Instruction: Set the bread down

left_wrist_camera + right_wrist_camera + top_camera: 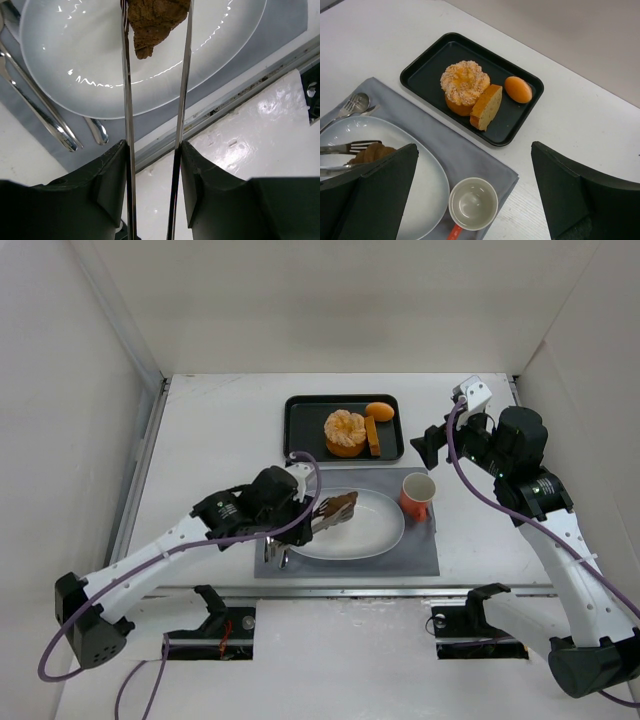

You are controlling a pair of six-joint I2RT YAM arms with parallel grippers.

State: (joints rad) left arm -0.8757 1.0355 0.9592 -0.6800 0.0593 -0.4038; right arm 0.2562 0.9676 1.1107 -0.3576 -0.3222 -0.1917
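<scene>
Left gripper (pixel 152 165): jaws clenched on a pair of thin metal tongs (pixel 125 100). The two blades run forward, and their tips pinch the bread (pixel 155 20) from either side. The bread hangs over the white plate (pixel 75 75), toward its left part in the top view. Whether it touches the plate surface, you cannot tell.

Handling, as judged: a small, lumpy, dark pastry, so probably light, soft and crumbly. The narrow blades bear on its flanks. Squeeze harder and you may crush or flake it; squeeze less and the uneven crust could slip or swing between the tips. The grip across the thick middle looks like the right spot.

Beyond the plate: cutlery (pixel 50 125) lies on the grey placemat (pixel 280 25) at the plate's left. Right gripper (pixel 474 146): jaws spread wide, nothing between them, held high to the right of the food tray in the top view.
</scene>
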